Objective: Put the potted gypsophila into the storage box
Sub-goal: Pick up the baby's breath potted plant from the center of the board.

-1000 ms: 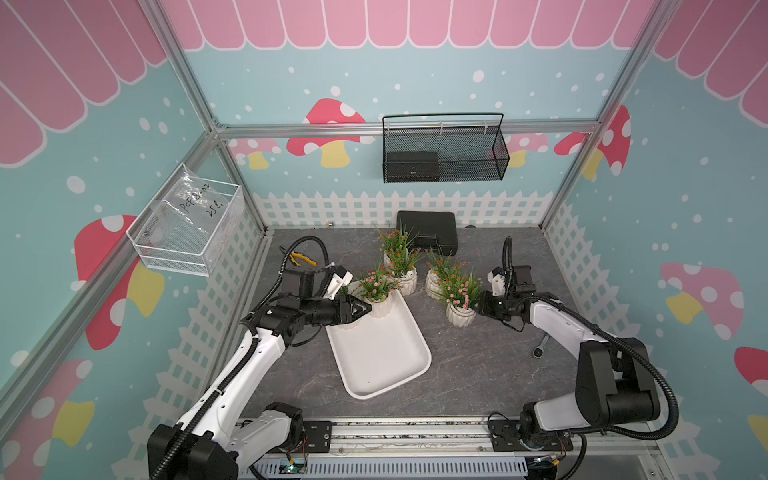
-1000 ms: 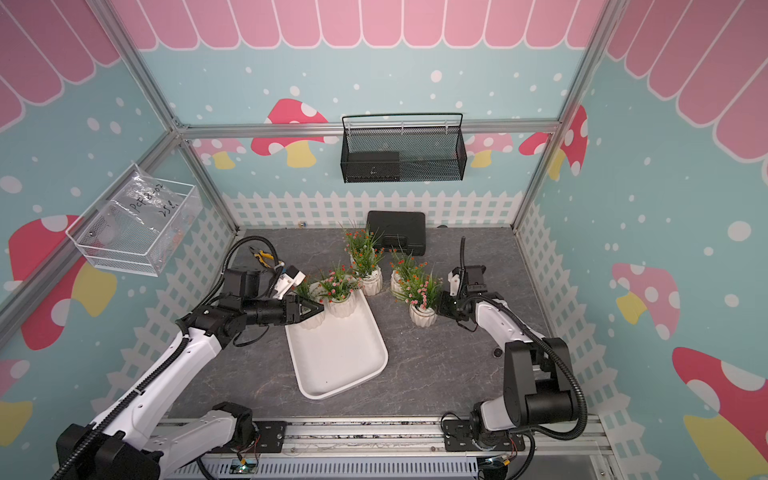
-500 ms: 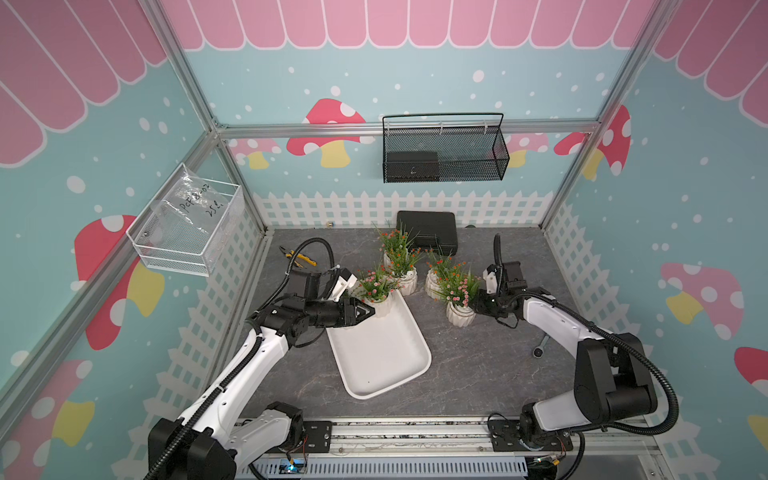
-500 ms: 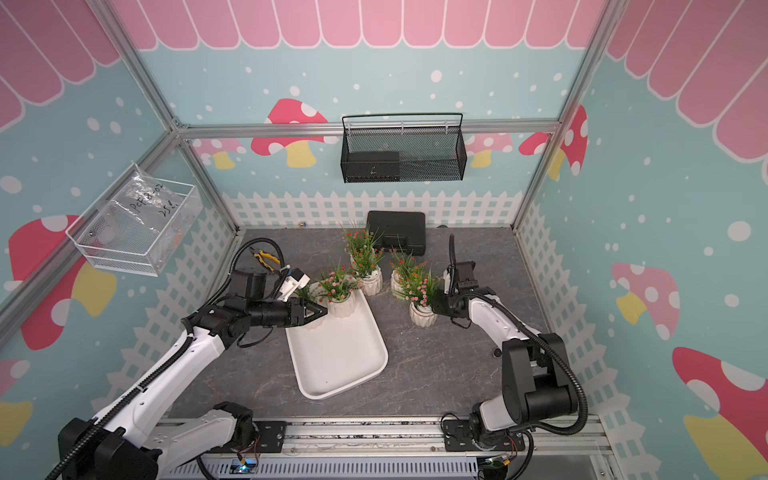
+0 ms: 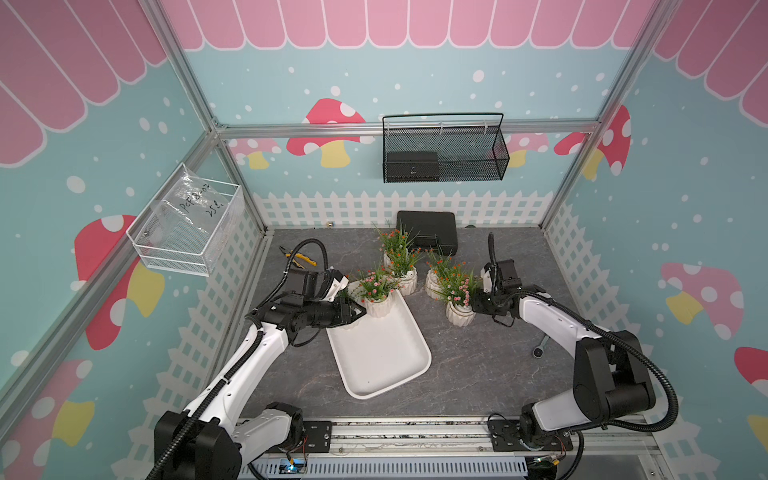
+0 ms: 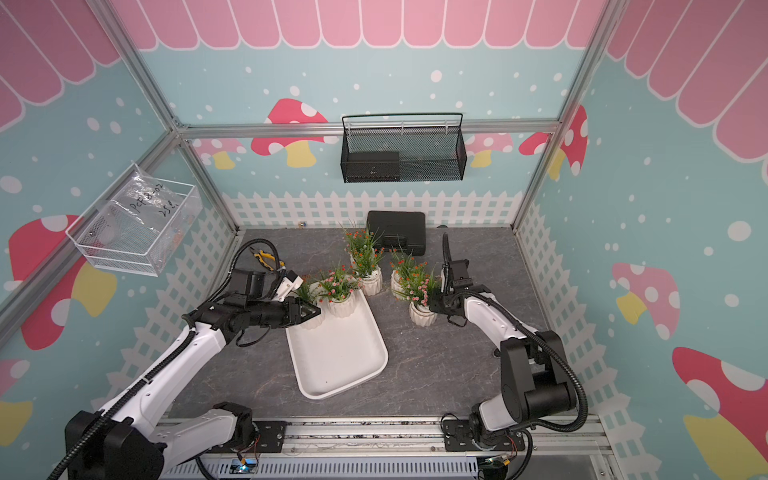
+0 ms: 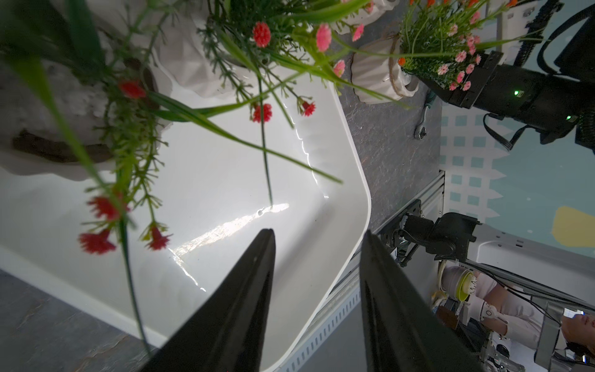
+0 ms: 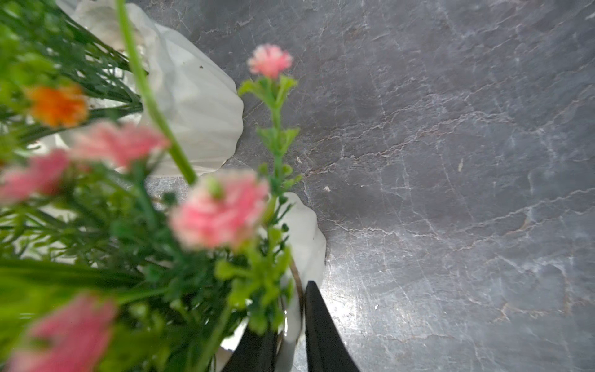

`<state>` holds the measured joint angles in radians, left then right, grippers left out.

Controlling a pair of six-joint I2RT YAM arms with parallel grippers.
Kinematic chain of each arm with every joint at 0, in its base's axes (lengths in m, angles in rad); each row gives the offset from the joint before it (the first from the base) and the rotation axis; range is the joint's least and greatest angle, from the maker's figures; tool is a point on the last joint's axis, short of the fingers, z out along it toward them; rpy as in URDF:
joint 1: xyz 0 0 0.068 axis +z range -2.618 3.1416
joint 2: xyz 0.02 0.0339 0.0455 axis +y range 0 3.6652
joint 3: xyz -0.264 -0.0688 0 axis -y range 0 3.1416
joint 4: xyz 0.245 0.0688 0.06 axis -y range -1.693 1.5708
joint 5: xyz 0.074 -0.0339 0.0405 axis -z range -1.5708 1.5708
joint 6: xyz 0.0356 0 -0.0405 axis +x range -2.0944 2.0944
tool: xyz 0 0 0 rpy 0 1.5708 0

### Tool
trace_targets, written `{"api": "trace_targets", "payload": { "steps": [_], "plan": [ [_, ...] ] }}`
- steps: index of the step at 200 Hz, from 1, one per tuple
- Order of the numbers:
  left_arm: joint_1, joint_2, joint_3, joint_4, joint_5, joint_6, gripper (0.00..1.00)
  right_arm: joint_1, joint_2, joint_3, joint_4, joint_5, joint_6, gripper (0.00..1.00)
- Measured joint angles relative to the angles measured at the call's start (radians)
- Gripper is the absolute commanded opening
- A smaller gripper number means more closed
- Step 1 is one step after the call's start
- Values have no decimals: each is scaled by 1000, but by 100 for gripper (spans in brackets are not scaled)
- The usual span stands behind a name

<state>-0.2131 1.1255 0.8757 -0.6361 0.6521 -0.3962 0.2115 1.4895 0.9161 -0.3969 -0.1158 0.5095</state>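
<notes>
The storage box (image 5: 386, 365), a shallow white tray, lies mid-table. Two potted gypsophila stand at its far end: a pink-flowered one (image 5: 378, 306) and a red-flowered one (image 6: 311, 322). My left gripper (image 5: 359, 311) hovers open over the red-flowered one; in the left wrist view the space between its fingers (image 7: 318, 232) holds nothing. Right of the box a pink-flowered potted gypsophila (image 5: 460, 312) stands on the table. My right gripper (image 5: 471, 305) is shut on its pot rim (image 8: 299, 244), one finger inside, one outside. Three more pots (image 5: 405, 280) (image 5: 392, 251) (image 5: 434, 286) stand behind.
A black hard case (image 5: 427, 237) lies at the back wall, a black wire-mesh basket (image 5: 444, 153) hangs above it. A white wire-mesh basket hangs on the left wall. Yellow pliers (image 5: 301, 259) lie back left, a small metal tool (image 5: 540, 348) right of the tray.
My right gripper has stayed at the pink-flowered pot and closed on its rim. The left gripper has shifted only slightly and stays open.
</notes>
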Motion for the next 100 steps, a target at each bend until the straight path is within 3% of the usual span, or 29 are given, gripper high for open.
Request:
{"api": "trace_targets", "payload": {
  "steps": [100],
  "plan": [
    [35,-22,0,-4,-10,3,43,1,-105,-20,-97,-7,0,3]
  ]
}}
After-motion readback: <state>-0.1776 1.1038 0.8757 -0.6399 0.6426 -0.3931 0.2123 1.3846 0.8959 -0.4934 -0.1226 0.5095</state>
